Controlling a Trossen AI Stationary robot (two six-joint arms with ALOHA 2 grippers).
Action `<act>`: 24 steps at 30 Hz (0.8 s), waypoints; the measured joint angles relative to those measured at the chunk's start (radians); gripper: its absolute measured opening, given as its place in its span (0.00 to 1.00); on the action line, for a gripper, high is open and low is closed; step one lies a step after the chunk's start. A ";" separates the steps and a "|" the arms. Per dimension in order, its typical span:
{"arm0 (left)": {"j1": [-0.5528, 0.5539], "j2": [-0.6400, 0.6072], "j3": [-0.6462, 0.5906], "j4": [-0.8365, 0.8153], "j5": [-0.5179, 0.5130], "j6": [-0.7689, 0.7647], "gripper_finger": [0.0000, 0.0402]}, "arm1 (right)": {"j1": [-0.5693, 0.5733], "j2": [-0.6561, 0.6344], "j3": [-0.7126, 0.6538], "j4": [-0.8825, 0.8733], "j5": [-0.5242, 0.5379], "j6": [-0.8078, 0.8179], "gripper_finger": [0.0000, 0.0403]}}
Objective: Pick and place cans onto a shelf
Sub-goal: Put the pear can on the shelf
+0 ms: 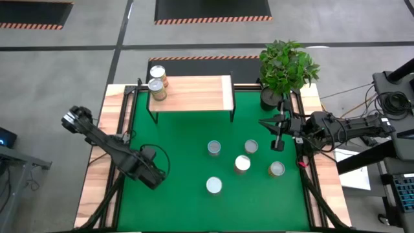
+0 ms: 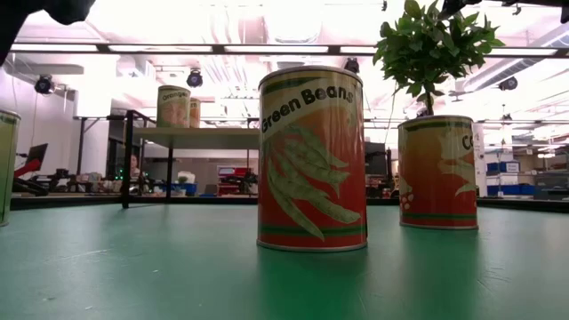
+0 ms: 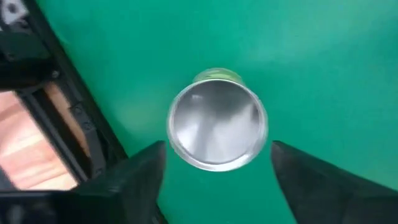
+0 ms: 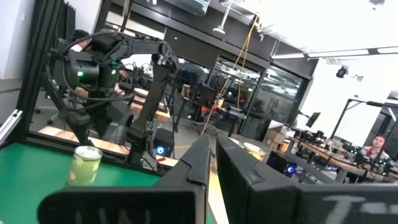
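Eight cans total here. Two of them [image 1: 158,83] are already sitting on the shelf [image 1: 194,94], bunched together at its left end, touching or nearly so. The other six are standing upright on the green mat [image 1: 181,162], one under the left gripper and five in a loose cluster right of center: one [image 1: 214,148] toward the middle, one [image 1: 251,147] to its right, one [image 1: 242,164] just below that, one [image 1: 276,169] furthest right, and one [image 1: 214,186] closest to the front edge of the table [image 1: 94,175].

The left gripper [image 1: 154,176] is parked over the left side of the mat, well apart from the cluster in the high view. Its wrist camera looks straight down on a can's shiny lid [image 3: 217,127] sitting between the two dark fingers [image 3: 134,180], which are spread wide and holding nothing.

The right gripper [image 1: 277,144] is up near the right edge of the mat, below the potted plant [image 1: 286,68]. In its wrist view the fingers [image 4: 198,163] are pressed almost together with only a thin slit between them, nothing held, and the camera looks out across the table at one can [image 4: 84,165] and the other arm.

From the low view, a Green Beans can [image 2: 311,158] fills the middle, another orange-labelled can [image 2: 437,172] stands to its right, and the shelf shows further back with cans on top.
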 joint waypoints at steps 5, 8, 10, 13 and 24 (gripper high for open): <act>0.000 0.021 0.000 -0.005 -0.003 0.002 0.86 | 0.000 0.000 0.001 0.000 0.000 -0.007 0.04; -0.001 0.026 0.000 -0.005 -0.028 0.002 0.89 | 0.000 0.000 0.001 0.000 0.000 -0.010 0.04; -0.001 0.028 -0.001 -0.005 -0.048 0.002 0.90 | 0.000 0.000 0.002 0.001 0.000 -0.014 0.04; -0.001 0.031 -0.002 -0.004 -0.065 -0.001 0.89 | 0.000 0.000 0.002 0.001 0.000 -0.015 0.04; -0.034 0.032 -0.073 0.047 -0.063 -0.061 0.88 | 0.000 0.000 0.002 0.002 0.000 -0.025 0.04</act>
